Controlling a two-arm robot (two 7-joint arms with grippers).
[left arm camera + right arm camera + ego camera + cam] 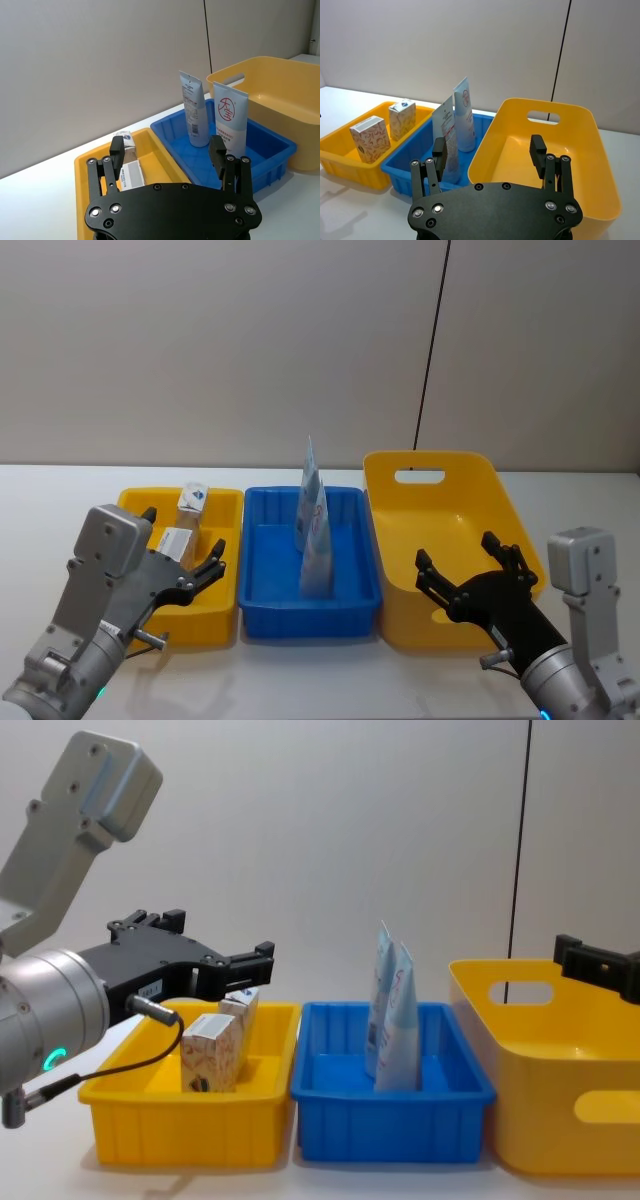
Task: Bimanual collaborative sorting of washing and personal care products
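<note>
two cartons: a vine-print carton (pixel 370 138) and a beige carton (pixel 402 118). two squeeze tubes: a near tube (pixel 447 137) and a far tube (pixel 465 120). three bins: a small yellow bin (pixel 350 167), a large yellow bin (pixel 600 150) and one blue bin (pixel 397 175).

Soft, even light falls from overhead, bright on the pale wall (pixel 200 340) and the white surface (pixel 300 670). Shadows are faint with loose edges: a thin band under the small yellow bin (pixel 190 1130) in the chest view, and a grey smudge beside it in the right wrist view. The large yellow bin (pixel 580 150) carries a mild sheen on its inner wall. A teal lamp (pixel 55 1060) glows on the left arm (pixel 60 1000).
</note>
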